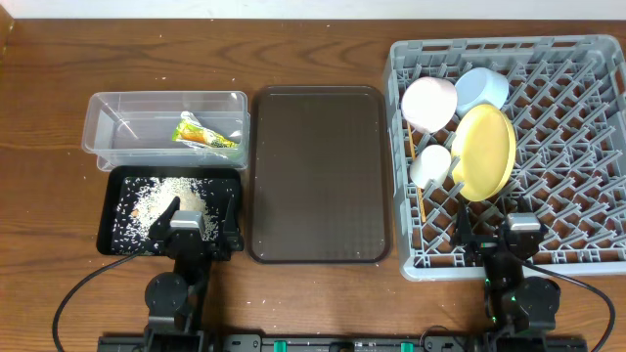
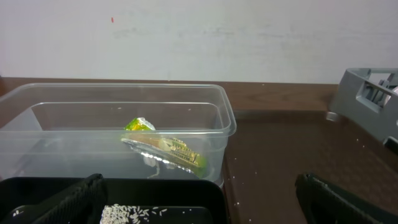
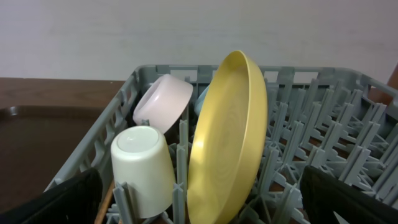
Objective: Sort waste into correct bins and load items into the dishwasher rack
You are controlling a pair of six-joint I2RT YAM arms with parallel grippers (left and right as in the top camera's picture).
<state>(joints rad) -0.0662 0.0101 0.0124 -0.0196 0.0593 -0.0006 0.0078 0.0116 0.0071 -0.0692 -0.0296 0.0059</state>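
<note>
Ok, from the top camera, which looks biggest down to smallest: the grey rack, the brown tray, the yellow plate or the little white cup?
1. grey rack
2. brown tray
3. yellow plate, tilted on edge, so it looks narrower
4. little white cup

I'm at a lab-style test bench. Bare wooden table [image 1: 313, 44], plain white wall [image 2: 199, 37]. Loose cables [image 1: 73, 286] run along its edge.
</note>
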